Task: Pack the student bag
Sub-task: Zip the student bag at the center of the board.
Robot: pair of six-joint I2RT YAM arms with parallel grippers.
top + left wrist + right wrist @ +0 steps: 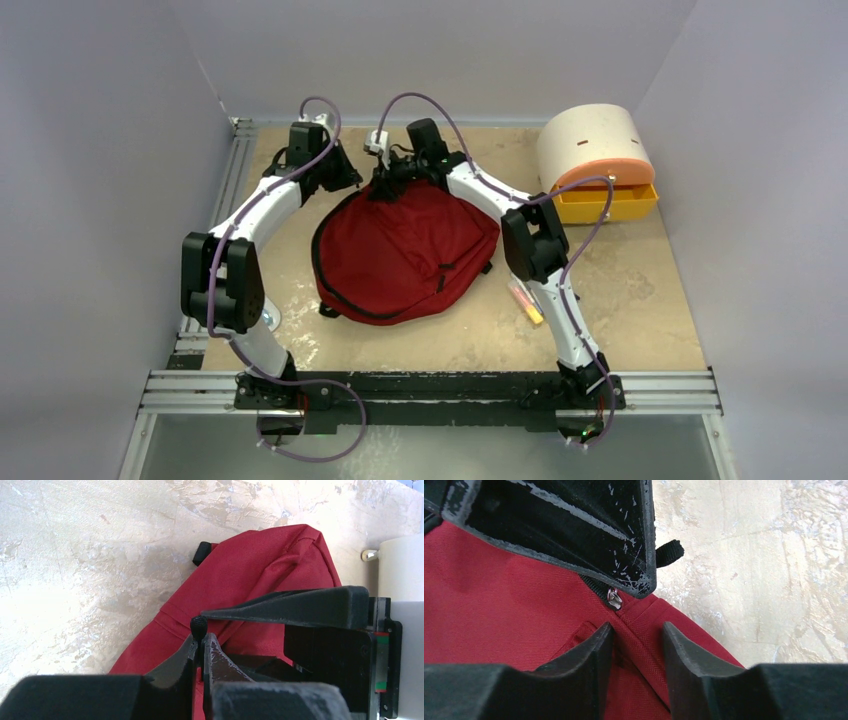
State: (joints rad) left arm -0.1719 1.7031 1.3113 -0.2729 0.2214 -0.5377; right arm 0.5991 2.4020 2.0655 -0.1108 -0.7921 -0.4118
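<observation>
The student bag (405, 250), dark red with black zippers, lies flat in the middle of the table. My left gripper (352, 180) is at the bag's far left corner. In the left wrist view it (201, 640) is shut on a black zipper pull (198, 626) with a round knob above the red fabric (260, 565). My right gripper (386, 184) is at the bag's far edge, close beside the left one. In the right wrist view its jaws (636, 632) are closing on a raised fold of the bag (499, 615), just below a silver zipper slider (613, 598).
A cream-and-orange rounded drawer box (595, 150) stands at the far right with its yellow drawer (605, 203) pulled out. A small orange-and-yellow pen-like thing (525, 300) lies by the right arm. Grey walls close in on the left, back and right.
</observation>
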